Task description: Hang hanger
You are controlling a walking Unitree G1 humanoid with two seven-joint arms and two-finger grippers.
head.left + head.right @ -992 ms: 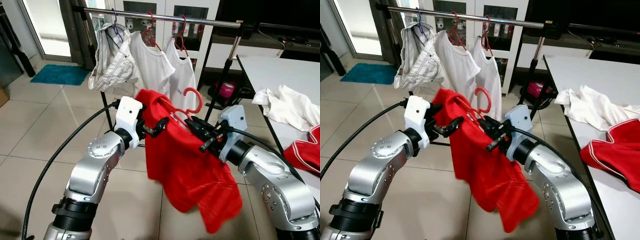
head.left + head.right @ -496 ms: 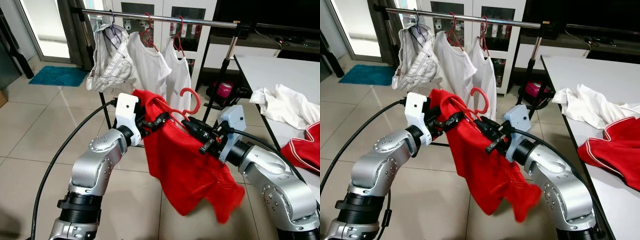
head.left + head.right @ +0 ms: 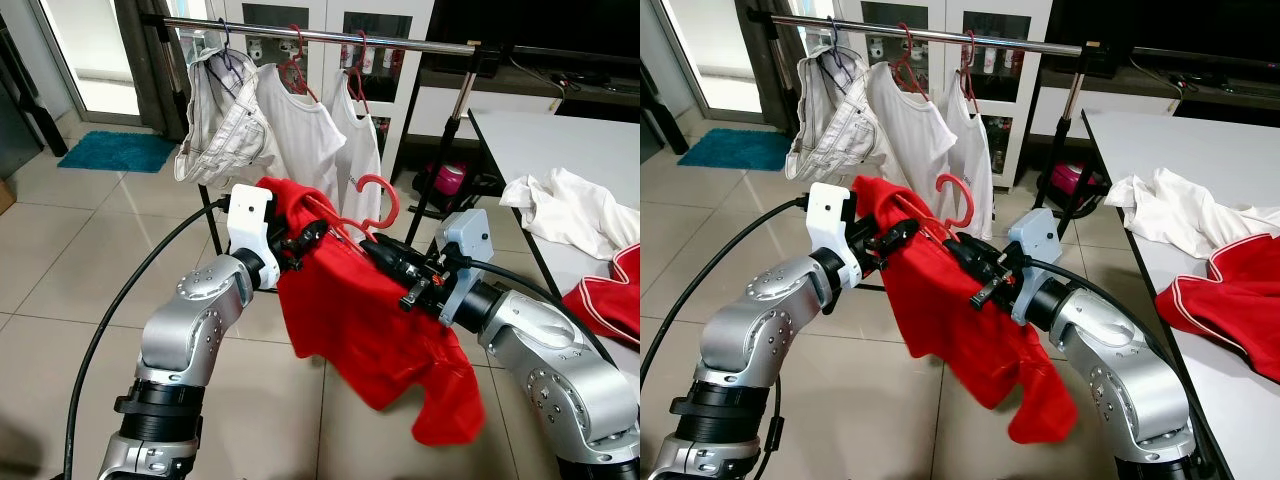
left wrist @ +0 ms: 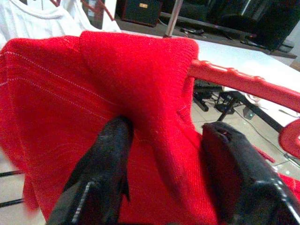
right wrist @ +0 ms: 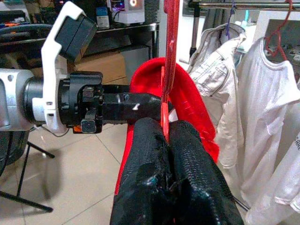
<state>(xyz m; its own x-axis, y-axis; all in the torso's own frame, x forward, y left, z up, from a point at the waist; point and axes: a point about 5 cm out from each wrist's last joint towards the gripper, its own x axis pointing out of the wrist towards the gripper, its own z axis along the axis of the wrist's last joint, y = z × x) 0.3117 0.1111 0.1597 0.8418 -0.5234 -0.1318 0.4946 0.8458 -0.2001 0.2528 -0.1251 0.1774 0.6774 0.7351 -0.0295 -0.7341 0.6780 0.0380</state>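
Observation:
A red shirt hangs on a red hanger, held between my two arms in front of the clothes rail. My left gripper is open around a fold of the shirt's shoulder, with red cloth bunched between its fingers. My right gripper is shut on the hanger's neck just under the hook, and its fingers pinch the red bar. The hook stands upright, well below the rail.
White shorts and two white T-shirts hang on the rail's left half; its right half is bare. A white table at right holds a white garment and a red one. A black cable loops at left.
My left gripper has drawn the shirt's shoulder a little to the left, and the shirt's lower hem has swung. The right gripper and hanger have barely moved.

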